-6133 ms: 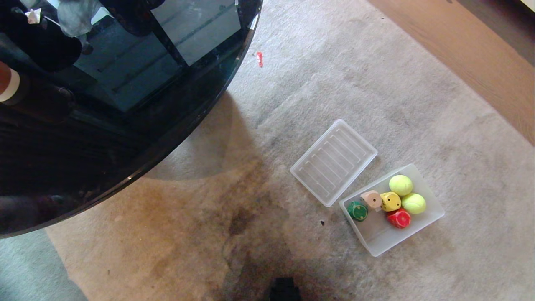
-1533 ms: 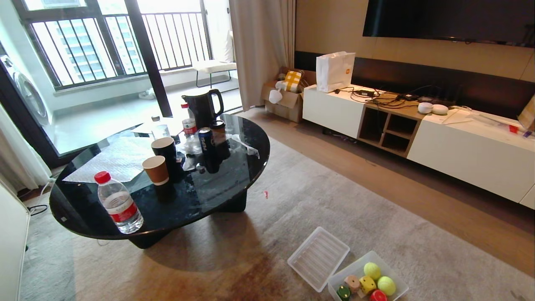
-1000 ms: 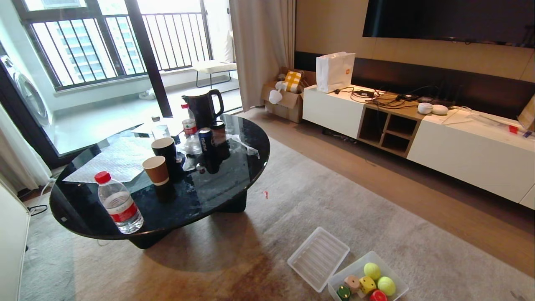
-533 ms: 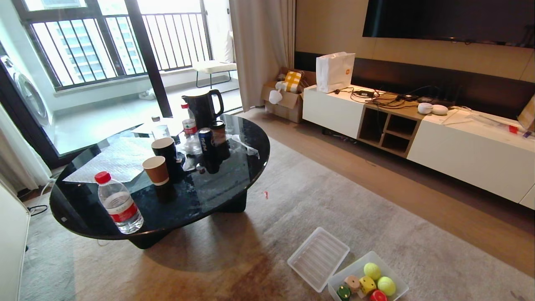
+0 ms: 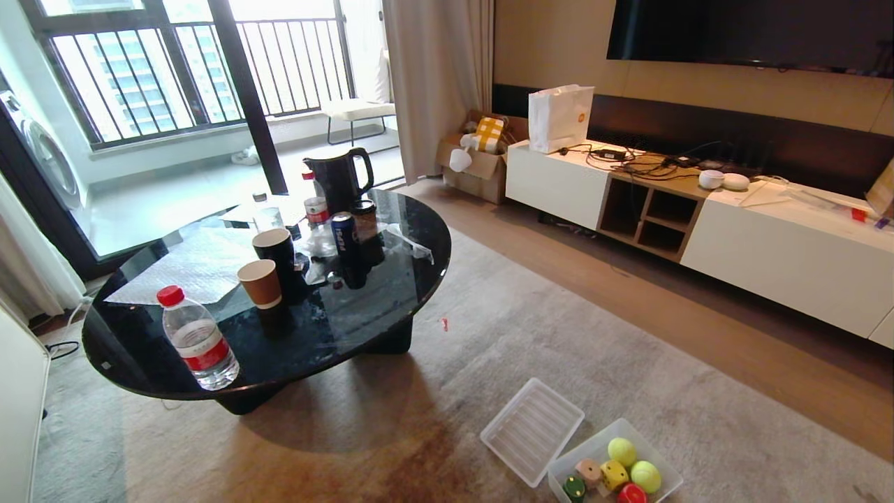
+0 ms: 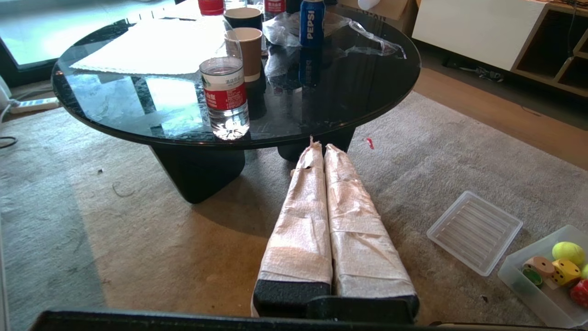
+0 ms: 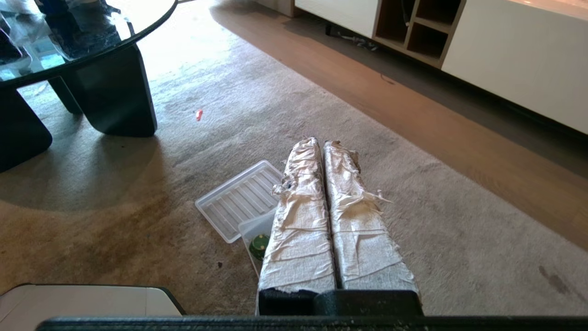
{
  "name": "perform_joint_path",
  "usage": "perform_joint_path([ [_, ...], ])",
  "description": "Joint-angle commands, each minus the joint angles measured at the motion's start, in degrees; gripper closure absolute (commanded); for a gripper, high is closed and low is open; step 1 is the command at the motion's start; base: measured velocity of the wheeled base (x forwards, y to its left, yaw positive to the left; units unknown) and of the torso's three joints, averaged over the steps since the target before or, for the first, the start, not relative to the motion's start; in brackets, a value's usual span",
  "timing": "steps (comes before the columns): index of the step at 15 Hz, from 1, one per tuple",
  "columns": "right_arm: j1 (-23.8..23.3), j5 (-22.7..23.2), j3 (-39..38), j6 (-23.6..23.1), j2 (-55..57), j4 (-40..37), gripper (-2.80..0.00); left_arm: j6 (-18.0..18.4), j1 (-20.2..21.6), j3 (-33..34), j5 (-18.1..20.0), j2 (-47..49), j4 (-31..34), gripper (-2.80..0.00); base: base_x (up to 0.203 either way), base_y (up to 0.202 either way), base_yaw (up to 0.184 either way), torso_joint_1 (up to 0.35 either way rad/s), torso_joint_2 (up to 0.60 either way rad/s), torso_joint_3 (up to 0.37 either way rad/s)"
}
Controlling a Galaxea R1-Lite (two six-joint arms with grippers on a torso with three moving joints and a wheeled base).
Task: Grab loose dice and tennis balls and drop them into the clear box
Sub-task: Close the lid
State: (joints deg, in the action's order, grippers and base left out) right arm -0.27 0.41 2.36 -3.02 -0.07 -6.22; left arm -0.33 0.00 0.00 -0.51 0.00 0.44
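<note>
My left pincer point(image 6: 320, 148) was closed, its two wrapped fingers pressed together, holding nothing, above the carpet point(image 5: 559, 349) before the black glass table point(image 5: 391, 307). My right pincer point(image 7: 320, 142) was closed and empty too. On the carpet lay the ribbed lid point(image 5: 532, 430); just beside it the clear box point(image 5: 661, 493) held the dice point(image 5: 614, 475) and tennis balls point(image 5: 621, 451).

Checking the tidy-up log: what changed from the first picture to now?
Only the view changed: the camera rose from looking down at the carpet to facing the room. The clear plastic box keeps all four dice and both tennis balls, ribbed translucent lid beside it.
</note>
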Motion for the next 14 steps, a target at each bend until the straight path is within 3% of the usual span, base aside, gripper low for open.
perform_joint_path([
  [1,0.0,0.0,0.0,-0.1,0.0,0.0,0.00,0.0,0.0,0.0,0.0,0.0,0.0,0.00,0.000,0.000,0.000,0.002,0.01,-0.117],
  [14,0.0,0.0,0.0,-0.1,0.0,0.0,0.00,0.0,0.0,0.0,0.0,0.0,0.0,0.00,0.000,0.000,0.000,0.003,0.00,-0.195],
])
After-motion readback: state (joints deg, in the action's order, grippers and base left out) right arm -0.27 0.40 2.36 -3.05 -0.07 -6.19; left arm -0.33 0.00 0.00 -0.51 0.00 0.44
